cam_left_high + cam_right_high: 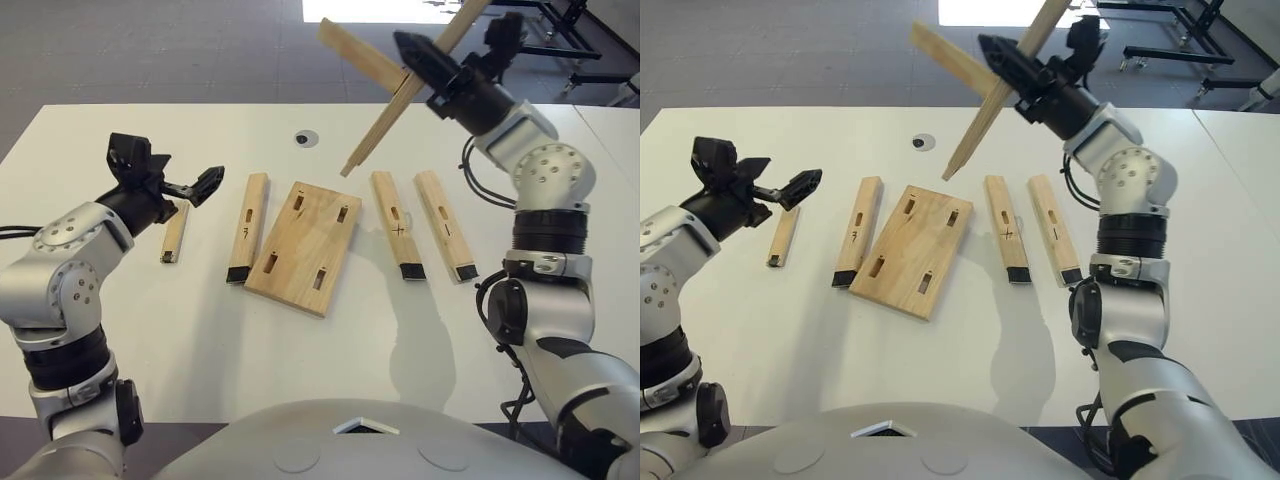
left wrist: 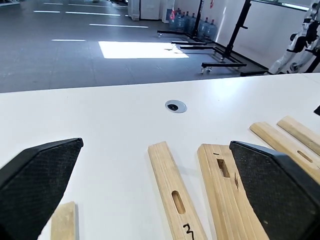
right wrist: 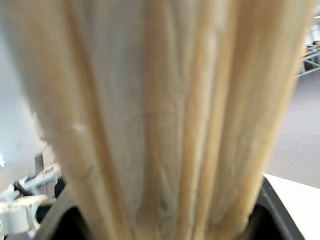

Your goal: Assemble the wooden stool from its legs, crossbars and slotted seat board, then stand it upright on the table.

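The white counter (image 1: 200, 350) is smooth and matte. In its middle lies the seat board (image 1: 303, 247), a flat rectangle of pale wood with four narrow slots, turned a little oblique.

Above the far side of the counter, the right claw (image 1: 418, 68) is pinching a joined leg and crossbar (image 1: 385, 120). The long square stick and the flat slat make a cross shape in the air and touch nothing else. In the right wrist view, the straight grain of this wood (image 3: 160, 115) is very near.

Three loose legs lie flat, each with an oval slot and a black foot. The left leg (image 1: 248, 227) is just beside the board, and the middle leg (image 1: 396, 224) and outer leg (image 1: 446, 225) are on the board's right.

The left claw (image 1: 172, 170) is spread wide and holds nothing. Its black pads (image 2: 35, 185) have a fine woven texture. It hovers over the short crossbar (image 1: 175, 232), a small thin stick.

A round grommet (image 1: 305, 139) sits behind the board.
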Robot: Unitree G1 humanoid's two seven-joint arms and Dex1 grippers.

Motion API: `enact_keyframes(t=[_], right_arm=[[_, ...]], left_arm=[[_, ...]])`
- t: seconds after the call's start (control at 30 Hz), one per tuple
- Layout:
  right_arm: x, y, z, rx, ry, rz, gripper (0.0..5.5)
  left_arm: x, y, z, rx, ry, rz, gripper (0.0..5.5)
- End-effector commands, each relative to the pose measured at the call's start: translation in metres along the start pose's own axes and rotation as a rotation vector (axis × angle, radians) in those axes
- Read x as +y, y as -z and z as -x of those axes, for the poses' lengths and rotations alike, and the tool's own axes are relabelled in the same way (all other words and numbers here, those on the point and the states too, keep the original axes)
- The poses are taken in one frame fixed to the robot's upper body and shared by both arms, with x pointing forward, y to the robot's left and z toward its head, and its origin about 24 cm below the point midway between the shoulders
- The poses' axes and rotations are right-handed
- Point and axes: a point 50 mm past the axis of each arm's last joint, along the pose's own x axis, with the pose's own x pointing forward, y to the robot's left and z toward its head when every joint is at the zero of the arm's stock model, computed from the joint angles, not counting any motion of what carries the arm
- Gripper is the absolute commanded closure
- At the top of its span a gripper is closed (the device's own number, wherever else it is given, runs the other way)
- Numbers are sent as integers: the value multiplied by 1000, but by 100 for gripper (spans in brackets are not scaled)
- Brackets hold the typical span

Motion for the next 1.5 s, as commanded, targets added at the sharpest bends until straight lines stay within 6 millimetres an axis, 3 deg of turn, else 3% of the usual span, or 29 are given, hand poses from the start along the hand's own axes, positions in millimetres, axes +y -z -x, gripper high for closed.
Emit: enact_keyframes(t=[0.03,0.37,0.73,1.17,1.4,1.5], right_arm=[[2,22,-5,74,-55,66,345],[-2,57,23,253,-13,299,345],[-5,40,18,32,-25,175,345],[-23,60,23,29,-65,93,345],[-23,44,16,-17,-100,105,345],[-23,46,17,1,-109,101,345]], left_arm=[[-4,22,-2,62,5,37,10],[-7,51,-1,127,-3,42,10],[-8,59,-3,136,1,38,10],[-6,66,-5,161,13,41,10],[-8,69,-5,167,18,46,10],[-10,70,-5,168,19,50,10]])
